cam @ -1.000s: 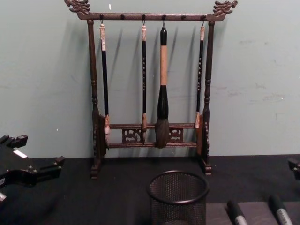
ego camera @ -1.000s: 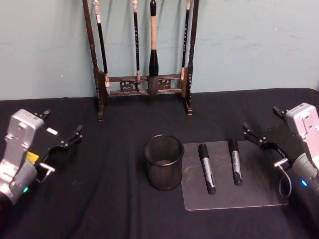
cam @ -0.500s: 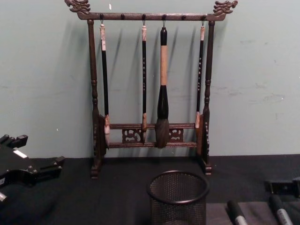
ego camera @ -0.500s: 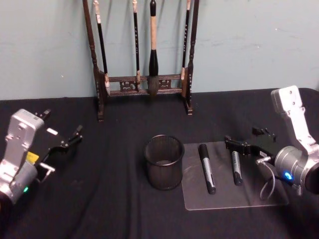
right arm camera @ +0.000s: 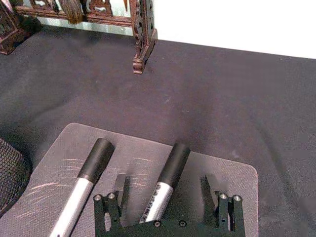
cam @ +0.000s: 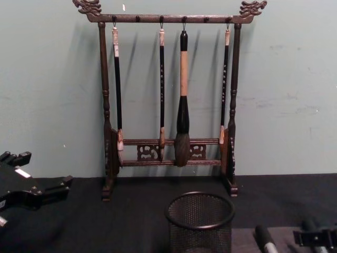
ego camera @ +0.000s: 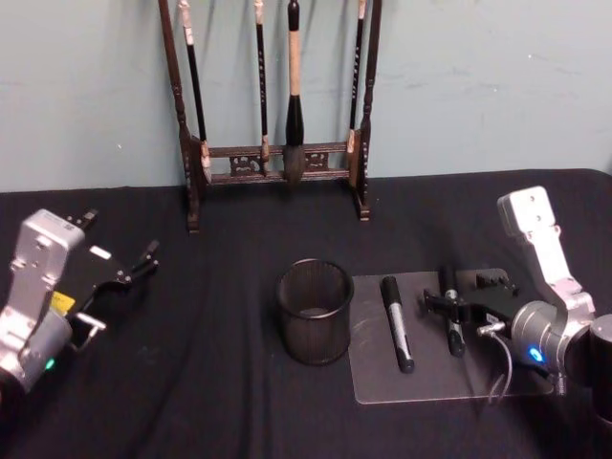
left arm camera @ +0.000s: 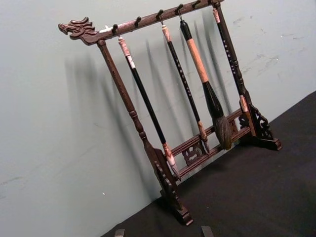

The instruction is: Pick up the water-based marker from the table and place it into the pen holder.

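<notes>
Two black-capped grey markers lie on a clear mat (ego camera: 497, 378) on the black table (ego camera: 210, 382): a left one (ego camera: 397, 323) and a right one (ego camera: 450, 316). My right gripper (ego camera: 455, 292) is open and low over the right marker (right arm camera: 165, 173), with one finger on each side of it and not touching. The left marker (right arm camera: 89, 175) lies beside it. The black mesh pen holder (ego camera: 315, 311) stands upright just left of the mat, also seen in the chest view (cam: 200, 221). My left gripper (ego camera: 120, 282) is parked, open, at the far left.
A tall dark wooden brush rack (ego camera: 277, 153) with several hanging brushes stands at the back against the wall, behind the pen holder. The left wrist view looks at this rack (left arm camera: 197, 143). Bare black tabletop lies between the left arm and the pen holder.
My right gripper has moved in from the right edge and down toward the mat, ending astride the right marker. The left arm, both markers and the pen holder have not moved.
</notes>
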`<state>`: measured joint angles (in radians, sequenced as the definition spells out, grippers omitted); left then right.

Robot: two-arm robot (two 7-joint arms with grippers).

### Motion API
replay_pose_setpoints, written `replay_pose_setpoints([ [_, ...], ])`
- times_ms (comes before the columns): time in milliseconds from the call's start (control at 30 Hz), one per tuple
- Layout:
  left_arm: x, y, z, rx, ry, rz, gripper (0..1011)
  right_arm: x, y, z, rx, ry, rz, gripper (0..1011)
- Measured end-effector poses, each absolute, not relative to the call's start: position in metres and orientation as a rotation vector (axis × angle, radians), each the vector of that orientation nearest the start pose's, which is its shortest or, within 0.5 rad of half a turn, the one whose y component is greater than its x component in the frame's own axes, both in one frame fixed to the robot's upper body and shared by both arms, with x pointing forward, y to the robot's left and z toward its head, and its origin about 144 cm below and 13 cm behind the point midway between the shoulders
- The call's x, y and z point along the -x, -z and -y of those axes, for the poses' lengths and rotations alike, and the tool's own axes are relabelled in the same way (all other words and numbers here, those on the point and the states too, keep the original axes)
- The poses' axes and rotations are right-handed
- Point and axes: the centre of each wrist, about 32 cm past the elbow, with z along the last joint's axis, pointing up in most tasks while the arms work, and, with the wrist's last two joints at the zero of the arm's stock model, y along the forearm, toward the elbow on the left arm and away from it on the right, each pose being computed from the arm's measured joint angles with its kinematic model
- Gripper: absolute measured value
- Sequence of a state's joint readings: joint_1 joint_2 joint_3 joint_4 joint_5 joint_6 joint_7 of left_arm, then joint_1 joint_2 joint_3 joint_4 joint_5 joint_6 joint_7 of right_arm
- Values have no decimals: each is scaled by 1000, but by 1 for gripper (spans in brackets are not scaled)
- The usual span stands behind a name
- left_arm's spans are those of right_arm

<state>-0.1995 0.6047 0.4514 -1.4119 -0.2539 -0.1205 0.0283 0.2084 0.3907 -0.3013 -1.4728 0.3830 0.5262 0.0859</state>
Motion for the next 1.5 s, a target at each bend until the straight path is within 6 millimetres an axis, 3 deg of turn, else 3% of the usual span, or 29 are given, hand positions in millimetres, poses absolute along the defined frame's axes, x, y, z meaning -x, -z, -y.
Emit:
replay_pose_setpoints([
  [1500,-489,-1140,-310,-304,-1248,285,1001,-501,-1155,260,505,1196,-263,1000],
])
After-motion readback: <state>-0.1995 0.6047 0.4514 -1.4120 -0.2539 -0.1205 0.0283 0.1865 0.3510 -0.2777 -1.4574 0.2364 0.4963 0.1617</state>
